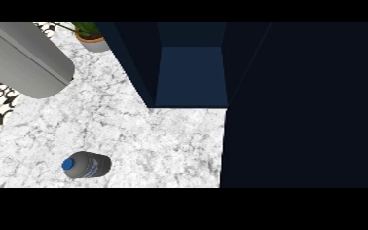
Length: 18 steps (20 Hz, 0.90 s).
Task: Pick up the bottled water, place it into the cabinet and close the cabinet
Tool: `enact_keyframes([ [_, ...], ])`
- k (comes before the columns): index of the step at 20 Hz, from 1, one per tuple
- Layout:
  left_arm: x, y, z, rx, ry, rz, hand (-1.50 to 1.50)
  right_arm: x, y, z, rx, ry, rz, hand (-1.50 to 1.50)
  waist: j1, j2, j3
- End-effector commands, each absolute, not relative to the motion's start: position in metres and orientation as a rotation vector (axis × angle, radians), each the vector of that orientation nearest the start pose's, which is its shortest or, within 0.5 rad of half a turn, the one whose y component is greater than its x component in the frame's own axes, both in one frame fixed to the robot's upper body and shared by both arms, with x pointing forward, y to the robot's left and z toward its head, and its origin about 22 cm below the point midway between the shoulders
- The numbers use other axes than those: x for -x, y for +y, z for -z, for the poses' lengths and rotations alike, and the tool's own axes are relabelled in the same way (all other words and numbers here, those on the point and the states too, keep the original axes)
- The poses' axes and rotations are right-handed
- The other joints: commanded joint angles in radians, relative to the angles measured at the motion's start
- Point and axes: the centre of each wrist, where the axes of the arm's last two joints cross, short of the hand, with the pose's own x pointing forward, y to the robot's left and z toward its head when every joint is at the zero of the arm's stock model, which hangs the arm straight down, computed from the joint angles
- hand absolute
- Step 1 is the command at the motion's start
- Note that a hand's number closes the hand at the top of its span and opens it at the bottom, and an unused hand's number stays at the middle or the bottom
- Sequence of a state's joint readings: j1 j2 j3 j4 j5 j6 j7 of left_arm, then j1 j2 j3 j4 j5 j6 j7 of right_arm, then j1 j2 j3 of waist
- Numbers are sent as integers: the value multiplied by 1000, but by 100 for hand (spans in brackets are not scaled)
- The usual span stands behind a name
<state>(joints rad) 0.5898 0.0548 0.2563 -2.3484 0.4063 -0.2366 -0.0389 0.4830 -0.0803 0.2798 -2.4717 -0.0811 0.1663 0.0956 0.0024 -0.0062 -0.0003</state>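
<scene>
The bottled water (86, 165) stands near the front left corner of the white worktop (165, 141). The dark cabinet (191, 73) is open. No robot hand shows.

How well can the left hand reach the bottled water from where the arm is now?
Probably yes, though the hand itself is out of view. A grey object shows at the upper left. The bottled water stands alone on the marble counter, left of the open cabinet.
</scene>
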Motion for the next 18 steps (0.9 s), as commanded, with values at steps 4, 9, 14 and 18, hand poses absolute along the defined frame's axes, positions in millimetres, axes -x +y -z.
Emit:
enact_keyframes([
  [4, -79, 309, -85, -103, -1832, -152, -150, -69, -218, -157, -272, -1946, -193, -150, -12, 1, 0],
  [9, -94, 336, -56, -104, -1793, -170, -150, -61, -219, -159, -301, -1917, -201, -150, -17, 3, 0],
  [14, -105, 339, -22, -57, -1703, -154, -150, -54, -214, -165, -288, -1937, -214, -150, -24, 3, -1],
  [18, -101, 353, 13, 0, -1650, -214, -150, -54, -208, -150, -275, -1921, -188, -150, -21, 2, -2],
])
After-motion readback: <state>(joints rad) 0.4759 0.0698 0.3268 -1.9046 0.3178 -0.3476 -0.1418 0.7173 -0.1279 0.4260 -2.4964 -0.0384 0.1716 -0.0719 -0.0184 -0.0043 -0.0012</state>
